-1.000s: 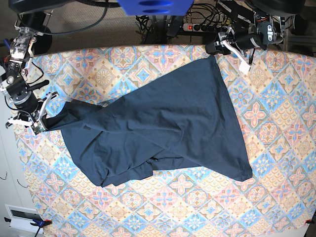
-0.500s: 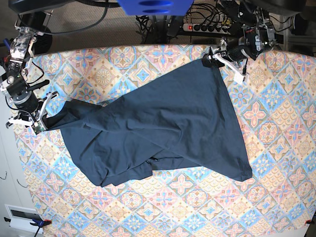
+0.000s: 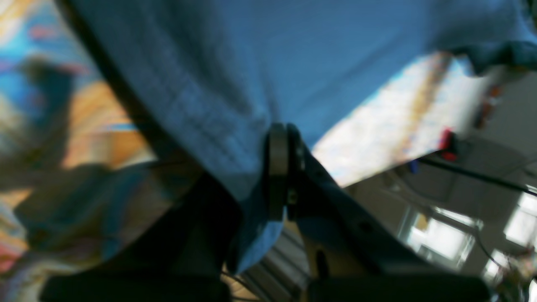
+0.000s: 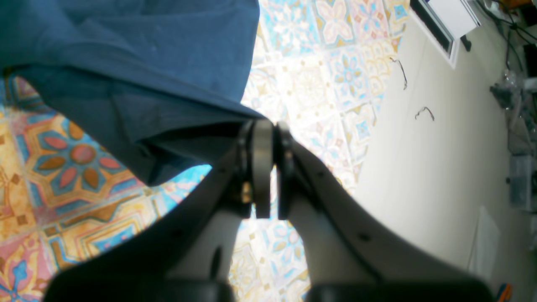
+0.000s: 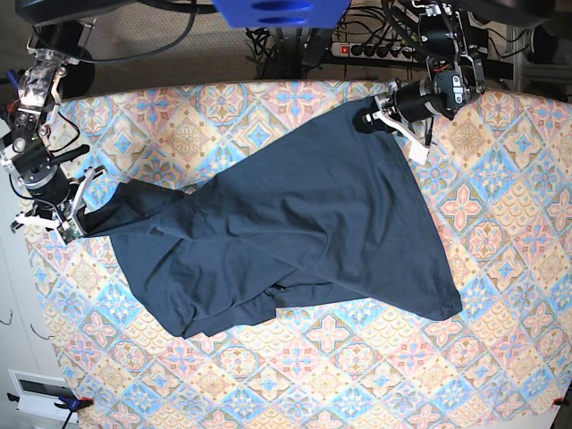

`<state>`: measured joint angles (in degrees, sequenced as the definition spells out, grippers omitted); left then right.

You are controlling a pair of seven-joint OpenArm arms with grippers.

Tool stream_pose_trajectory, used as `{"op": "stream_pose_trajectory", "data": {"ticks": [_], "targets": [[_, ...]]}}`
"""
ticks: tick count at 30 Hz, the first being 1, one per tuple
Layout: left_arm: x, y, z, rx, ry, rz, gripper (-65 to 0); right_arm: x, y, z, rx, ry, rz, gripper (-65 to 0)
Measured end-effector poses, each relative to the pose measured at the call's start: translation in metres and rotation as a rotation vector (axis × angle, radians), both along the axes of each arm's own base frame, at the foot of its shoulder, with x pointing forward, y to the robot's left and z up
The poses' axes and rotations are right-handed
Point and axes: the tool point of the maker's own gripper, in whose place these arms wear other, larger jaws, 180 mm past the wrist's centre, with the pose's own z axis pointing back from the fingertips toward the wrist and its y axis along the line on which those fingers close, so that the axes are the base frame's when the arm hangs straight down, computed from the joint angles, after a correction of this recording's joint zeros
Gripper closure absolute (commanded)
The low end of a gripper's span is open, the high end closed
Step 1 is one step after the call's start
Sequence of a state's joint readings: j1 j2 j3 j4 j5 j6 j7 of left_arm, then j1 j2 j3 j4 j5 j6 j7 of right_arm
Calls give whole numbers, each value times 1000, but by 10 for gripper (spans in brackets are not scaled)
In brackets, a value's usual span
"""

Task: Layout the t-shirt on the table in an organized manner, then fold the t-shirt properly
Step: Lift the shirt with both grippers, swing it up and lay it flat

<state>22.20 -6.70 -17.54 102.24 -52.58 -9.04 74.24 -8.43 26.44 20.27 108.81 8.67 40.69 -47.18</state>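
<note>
Right now the t-shirt (image 5: 295,228) lies spread across the middle of the table (image 5: 500,357), wrinkled and skewed, stretched between the two arms. One corner reaches the far edge of the table on the right of the base view, and an opposite corner reaches the left edge.

At the far edge the left gripper (image 5: 374,119) is clenched on the shirt's corner. Its wrist view, which is blurred, shows the two fingers (image 3: 277,167) pressed together with blue fabric (image 3: 260,75) pinched between them and hanging down past them. The patterned tablecloth (image 3: 390,121) shows beyond the cloth edge.

At the left edge the right gripper (image 5: 79,219) is also clenched on the shirt. In its wrist view the fingers (image 4: 262,167) meet with a thin point of the fabric (image 4: 138,84) caught at their tips, and the rest of that corner drapes away over the diamond tiles (image 4: 71,159).

The shirt's lower hem sags toward the near side, with a folded-under flap near the middle (image 5: 268,308).

A power strip (image 5: 371,49) with a red switch and a tangle of cables sits behind the table. No brand, label or readable writing shows on the shirt or anywhere else in view.
</note>
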Motion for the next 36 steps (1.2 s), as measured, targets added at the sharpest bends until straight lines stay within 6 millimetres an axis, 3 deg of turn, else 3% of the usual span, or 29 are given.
{"op": "stream_pose_trajectory", "data": {"ticks": [3, 6, 10, 12, 18, 22, 25, 28, 31, 34, 36], "targets": [[24, 34, 29, 6, -111, 68, 0, 12, -13, 19, -22, -50, -42, -3], [47, 63, 50, 2, -182, 133, 0, 27, -6, 43, 6, -136, -15, -3], [83, 97, 77, -43, -290, 249, 0, 21, -6, 32, -8, -90, -18, -3], [97, 99, 81, -70, -307, 264, 0, 23, -6, 33, -5, -99, -22, -3], [145, 105, 103, -143, -383, 298, 0, 36, 32, 26, 43, -96, 55, -3], [182, 105, 109, -214, -384, 321, 0, 67, 47, 68, 60, -221, 96, -3], [211, 107, 126, -273, -416, 339, 0, 82, 52, 91, 45, -269, 111, -3], [241, 104, 139, -337, -426, 350, 0, 104, 57, 132, 48, -373, 131, -3], [269, 103, 152, -337, -421, 348, 0, 126, 54, 153, 90, -419, 128, -3], [294, 103, 180, -330, -457, 338, 0, 143, 34, 134, 124, -342, 64, -3], [313, 103, 204, -340, -498, 344, 0, 153, 24, 136, 133, -325, 33, -3]]}}
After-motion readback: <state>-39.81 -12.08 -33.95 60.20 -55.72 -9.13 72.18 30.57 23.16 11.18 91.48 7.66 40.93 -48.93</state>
